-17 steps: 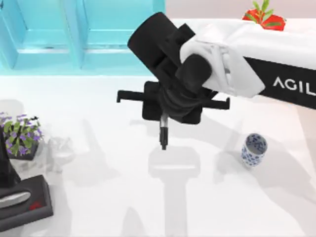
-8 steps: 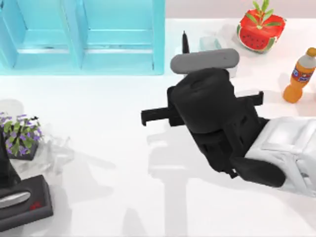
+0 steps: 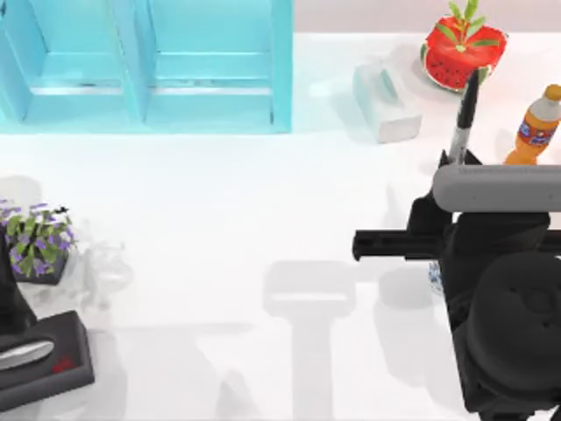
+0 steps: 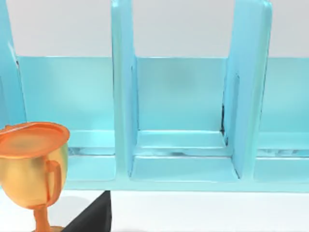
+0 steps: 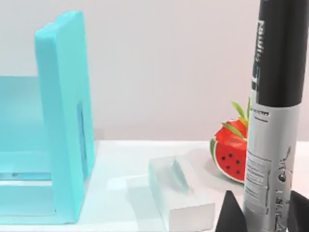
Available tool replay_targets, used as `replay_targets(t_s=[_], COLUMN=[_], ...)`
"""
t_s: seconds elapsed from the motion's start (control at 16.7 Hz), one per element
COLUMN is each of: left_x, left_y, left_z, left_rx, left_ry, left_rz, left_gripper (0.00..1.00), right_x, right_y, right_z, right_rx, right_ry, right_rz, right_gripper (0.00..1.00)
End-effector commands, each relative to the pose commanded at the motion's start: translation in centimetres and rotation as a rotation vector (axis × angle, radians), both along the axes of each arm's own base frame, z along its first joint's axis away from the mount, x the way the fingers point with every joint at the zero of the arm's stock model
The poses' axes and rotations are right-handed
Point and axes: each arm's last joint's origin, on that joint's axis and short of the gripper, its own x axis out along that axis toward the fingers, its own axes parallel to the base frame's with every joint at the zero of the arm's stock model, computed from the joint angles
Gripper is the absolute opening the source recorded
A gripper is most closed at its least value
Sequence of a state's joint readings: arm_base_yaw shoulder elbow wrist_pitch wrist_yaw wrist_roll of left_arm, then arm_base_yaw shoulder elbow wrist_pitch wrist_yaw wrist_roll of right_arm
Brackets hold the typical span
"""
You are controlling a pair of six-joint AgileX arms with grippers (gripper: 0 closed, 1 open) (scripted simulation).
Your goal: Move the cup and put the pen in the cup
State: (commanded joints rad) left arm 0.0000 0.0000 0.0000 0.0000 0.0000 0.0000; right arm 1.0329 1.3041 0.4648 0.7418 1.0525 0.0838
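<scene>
Gripping the pen [image 3: 464,114] upright, right claw [image 5: 260,212] above cup [image 3: 434,277].

Table: white tabletop [image 3: 219,219], seen from above.
Far left: turquoise shelf unit [image 3: 145,66] standing along the back edge.
Far middle: pale tissue box [image 3: 386,101] lying just beside the shelf unit.
Far right: watermelon-shaped ornament [image 3: 463,48]; near it, an orange soda bottle [image 3: 533,136] standing upright.
Left edge: small potted plant with purple flowers [image 3: 37,239].
Near left corner: a dark stapler-like object [image 3: 39,358].
Right side: a sliver of the blue-patterned cup [image 3: 434,279].
</scene>
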Motion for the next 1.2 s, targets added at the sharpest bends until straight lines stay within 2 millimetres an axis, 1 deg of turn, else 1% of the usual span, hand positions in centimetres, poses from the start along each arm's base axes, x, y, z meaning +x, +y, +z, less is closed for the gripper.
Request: replay_targets(t_s=[0.18,0.3,0.6,0.78,1.2], left_x=[0.0,0.0,0.0,0.0,0.0], left_y=[0.0,0.0,0.0,0.0,0.0], left_z=[0.0,0.0,0.0,0.0,0.0], left_rx=[0.0,0.0,0.0,0.0,0.0], left_ry=[0.0,0.0,0.0,0.0,0.0], left_rz=[0.0,0.0,0.0,0.0,0.0], left_gripper=[1.0,1.0,1.0,1.0,1.0], right_x=[-1.5,-2.1,-2.2,-1.7,0.9], right_y=[-1.8,-2.5,-2.7,-2.7,-2.9], right_z=[-0.5,-0.7,-0.8,-1.0,-1.9], right_rx=[0.024,0.034,0.037,0.033,0.035], right_ry=[-0.056,-0.073,-0.077,-0.075,-0.076], right_rz=[-0.058,-0.08,-0.085,-0.088,-0.086], right_gripper=[0.0,0.0,0.0,0.0,0.0])
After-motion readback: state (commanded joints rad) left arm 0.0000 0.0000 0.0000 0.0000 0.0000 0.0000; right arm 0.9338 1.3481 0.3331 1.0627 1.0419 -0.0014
